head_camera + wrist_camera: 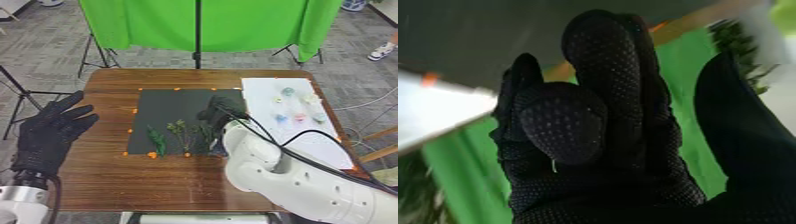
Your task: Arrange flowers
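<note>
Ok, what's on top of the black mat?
Leafy green stems lie toward the near edge of the mat. The right hand is over its right part; anything directly beneath that is covered.

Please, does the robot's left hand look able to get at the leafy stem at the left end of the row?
Probably yes. The left hand is open, and nothing stands between it and the leafy stem. The right hand is farther right, out of its way.

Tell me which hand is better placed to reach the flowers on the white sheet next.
Probably the right: the right hand is by the black mat's right edge, near the white sheet and its flowers; the left hand is off beyond the mat's left edge.
</note>
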Available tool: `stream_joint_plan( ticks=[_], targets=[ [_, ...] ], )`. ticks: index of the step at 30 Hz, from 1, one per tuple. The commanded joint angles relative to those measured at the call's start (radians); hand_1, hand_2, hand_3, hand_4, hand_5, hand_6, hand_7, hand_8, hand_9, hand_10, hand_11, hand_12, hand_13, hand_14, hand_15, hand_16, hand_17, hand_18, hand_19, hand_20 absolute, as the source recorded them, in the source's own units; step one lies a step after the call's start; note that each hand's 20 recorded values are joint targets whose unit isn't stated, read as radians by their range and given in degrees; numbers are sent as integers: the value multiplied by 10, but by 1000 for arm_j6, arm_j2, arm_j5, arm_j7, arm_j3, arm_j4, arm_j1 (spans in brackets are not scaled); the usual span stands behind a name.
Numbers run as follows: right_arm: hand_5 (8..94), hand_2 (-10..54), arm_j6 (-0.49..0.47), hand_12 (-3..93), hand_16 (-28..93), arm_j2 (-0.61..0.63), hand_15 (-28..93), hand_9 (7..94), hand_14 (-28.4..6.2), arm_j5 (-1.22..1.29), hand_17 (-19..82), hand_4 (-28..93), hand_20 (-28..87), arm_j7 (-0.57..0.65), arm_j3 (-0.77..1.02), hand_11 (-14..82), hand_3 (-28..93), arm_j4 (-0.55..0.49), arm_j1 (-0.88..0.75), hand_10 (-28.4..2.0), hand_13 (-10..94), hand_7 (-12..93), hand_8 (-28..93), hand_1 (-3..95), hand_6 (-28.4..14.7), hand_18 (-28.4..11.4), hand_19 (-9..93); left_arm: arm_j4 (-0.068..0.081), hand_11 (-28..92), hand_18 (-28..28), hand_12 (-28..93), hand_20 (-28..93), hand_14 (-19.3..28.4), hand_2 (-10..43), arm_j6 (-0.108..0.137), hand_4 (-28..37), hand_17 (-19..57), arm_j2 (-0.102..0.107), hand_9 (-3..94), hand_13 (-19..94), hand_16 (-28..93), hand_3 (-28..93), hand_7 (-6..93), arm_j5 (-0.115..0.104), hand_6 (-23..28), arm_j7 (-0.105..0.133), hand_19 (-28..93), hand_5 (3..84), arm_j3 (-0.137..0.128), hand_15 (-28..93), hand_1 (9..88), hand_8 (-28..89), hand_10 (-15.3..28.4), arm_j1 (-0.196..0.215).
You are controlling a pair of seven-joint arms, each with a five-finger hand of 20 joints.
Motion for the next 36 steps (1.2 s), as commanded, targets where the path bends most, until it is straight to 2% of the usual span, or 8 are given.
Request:
stream_joint_plan(
  ticks=[1,3,8,9,18,24,36],
  targets=[
    [769,74,-94,212,192,-23,750,887,-107,45,364,-201,103,-55,21,381,754,-18,-34,-147,809,132,-113,273,-10,-247,931,5,304,254,120,147,284,90,8,-278,-98,-12,345,255,-120,774,163,0,101,-19,562,376,7,590,200,-101,222,-1],
    [762,77,-109,212,192,-27,752,887,-110,56,361,-201,101,-56,21,382,759,-14,-32,-147,807,130,-114,272,-8,-247,931,6,303,253,120,147,284,90,7,-278,-98,-14,345,255,-120,773,162,2,101,-26,560,375,10,589,200,-101,222,-10],
    [748,78,-154,215,192,-32,758,886,-112,68,360,-202,98,-57,26,391,762,-17,-36,-148,807,123,-116,271,-6,-247,932,2,301,254,120,149,284,90,5,-277,-98,-14,345,255,-119,773,160,3,101,-21,560,376,7,588,200,-100,222,-3],
    [745,79,-166,216,192,-34,758,886,-112,63,361,-201,98,-55,28,394,762,-17,-39,-148,806,121,-117,271,-5,-248,932,3,302,254,121,149,284,90,5,-276,-98,-15,345,256,-119,773,161,3,101,-26,560,376,7,588,200,-100,222,-6],
    [741,81,-248,219,192,-33,769,891,-113,61,366,-201,101,-15,14,411,762,-2,-30,-143,811,112,-118,271,-4,-250,932,4,302,254,121,150,284,90,2,-277,-98,-15,345,255,-119,774,160,3,102,-25,559,376,13,588,200,-100,222,-8],
    [738,82,-249,219,193,-25,770,889,-113,60,366,-201,103,-3,5,412,760,2,-25,-145,811,110,-117,270,-3,-250,932,2,295,253,120,151,284,91,5,-276,-98,-16,344,254,-118,773,157,4,102,-28,557,376,9,583,201,-98,222,-9],
    [734,84,-229,220,194,-11,772,890,-113,66,368,-198,106,36,11,412,755,28,-12,-145,812,110,-117,266,-3,-250,932,5,283,252,124,152,284,93,1,-275,-99,-15,343,252,-114,770,150,7,103,-37,552,375,21,574,203,-95,221,-21]
  ],
)
